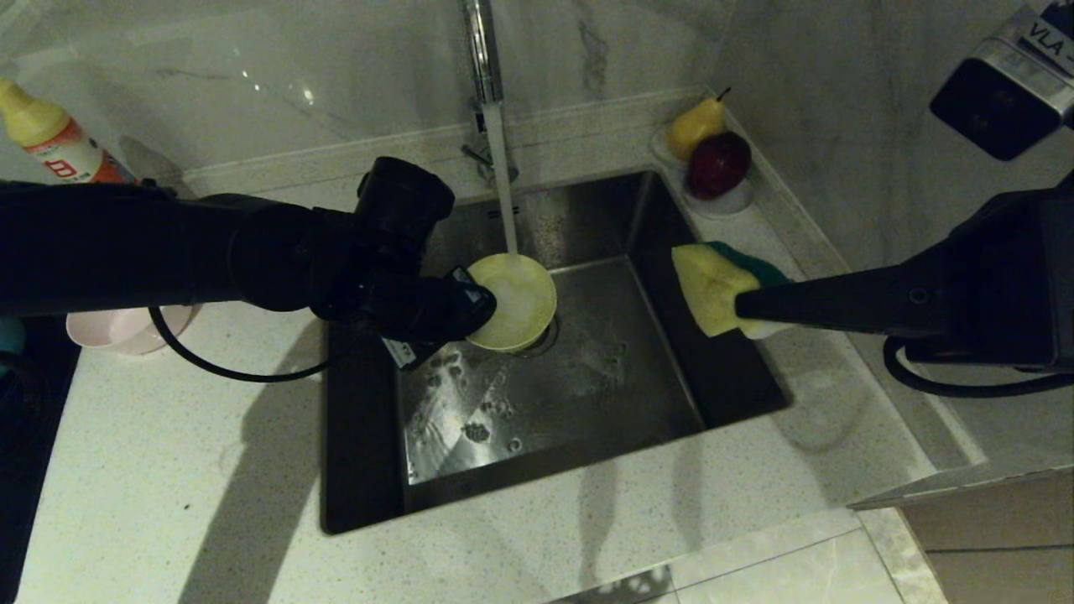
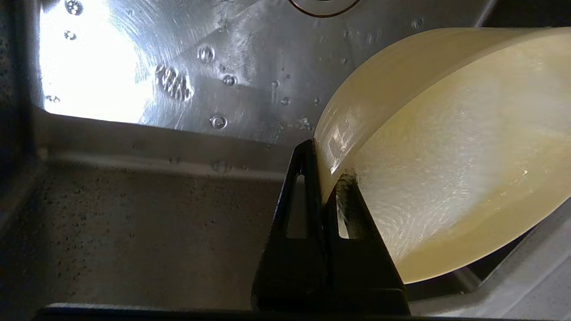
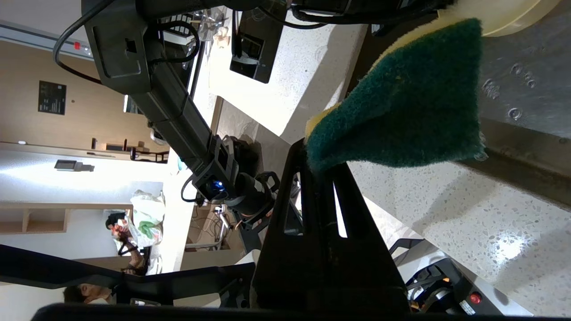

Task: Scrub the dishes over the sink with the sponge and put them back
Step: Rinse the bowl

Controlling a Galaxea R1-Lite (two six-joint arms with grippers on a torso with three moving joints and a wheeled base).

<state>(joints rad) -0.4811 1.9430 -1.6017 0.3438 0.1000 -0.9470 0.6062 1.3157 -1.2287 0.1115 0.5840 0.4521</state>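
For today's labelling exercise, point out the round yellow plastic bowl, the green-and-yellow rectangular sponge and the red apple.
Round yellow plastic bowl (image 1: 513, 300): head view, middle of its inner face.
Green-and-yellow rectangular sponge (image 1: 713, 285): head view, on the yellow foam side.
Red apple (image 1: 719, 164): head view, middle of its skin.

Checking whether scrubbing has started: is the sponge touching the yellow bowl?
Apart. The head view shows open sink between the sponge in the right gripper and the yellow bowl.
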